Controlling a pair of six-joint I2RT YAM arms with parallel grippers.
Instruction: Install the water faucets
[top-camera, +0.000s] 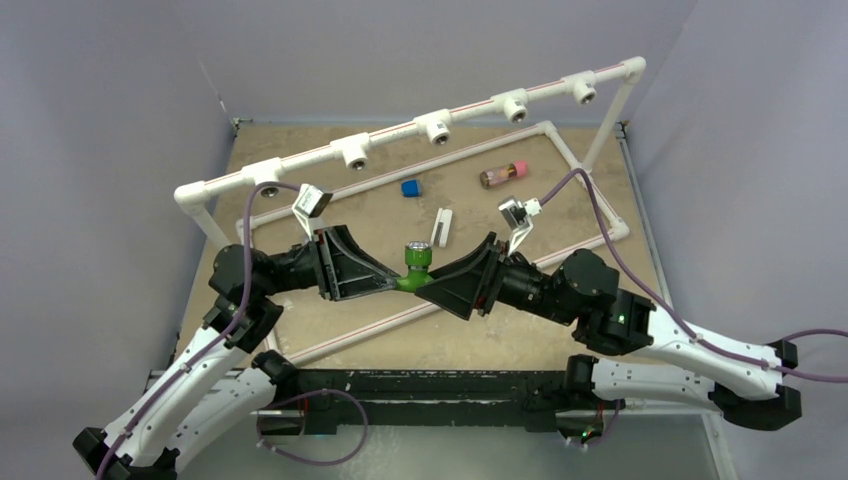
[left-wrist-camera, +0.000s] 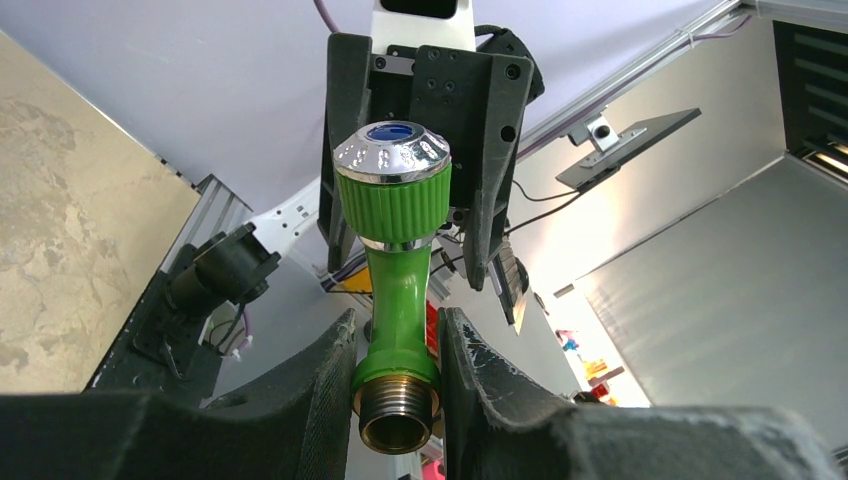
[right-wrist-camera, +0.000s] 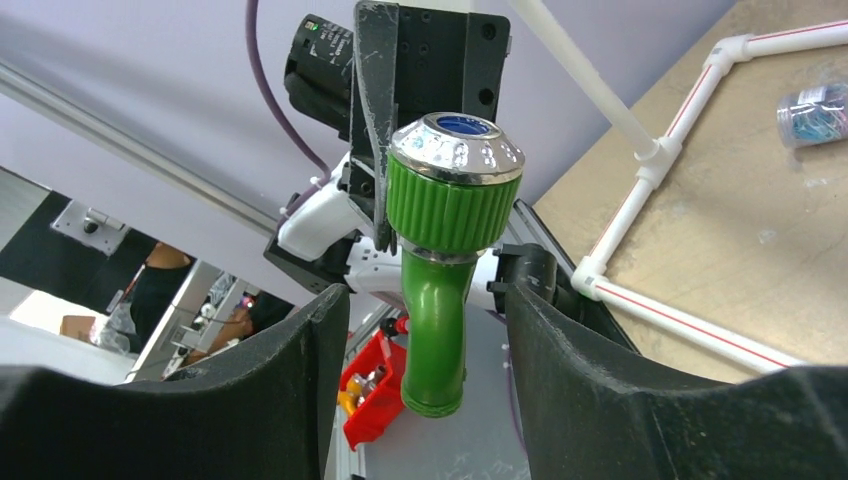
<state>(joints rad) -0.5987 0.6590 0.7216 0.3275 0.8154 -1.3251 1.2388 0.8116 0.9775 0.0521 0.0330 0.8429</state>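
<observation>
The left gripper (left-wrist-camera: 398, 350) is pinching the green faucet (left-wrist-camera: 398, 290) just above its threaded stem (left-wrist-camera: 396, 410), holding it in mid-air over the table (top-camera: 300, 165) where the other arm can reach it. The right gripper (right-wrist-camera: 430, 330) is sitting part-open around the curved spout (right-wrist-camera: 436, 350), fingers clear on both sides. This is looking like a handover, probably to free the thread for the white pipe sockets (top-camera: 437, 127) behind.

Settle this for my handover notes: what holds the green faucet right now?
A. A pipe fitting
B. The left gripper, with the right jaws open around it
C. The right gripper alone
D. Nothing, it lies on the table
B: the jaws of the left gripper pinch the green faucet near its threaded end, while those of the right gripper flank it with gaps on both sides.
</observation>
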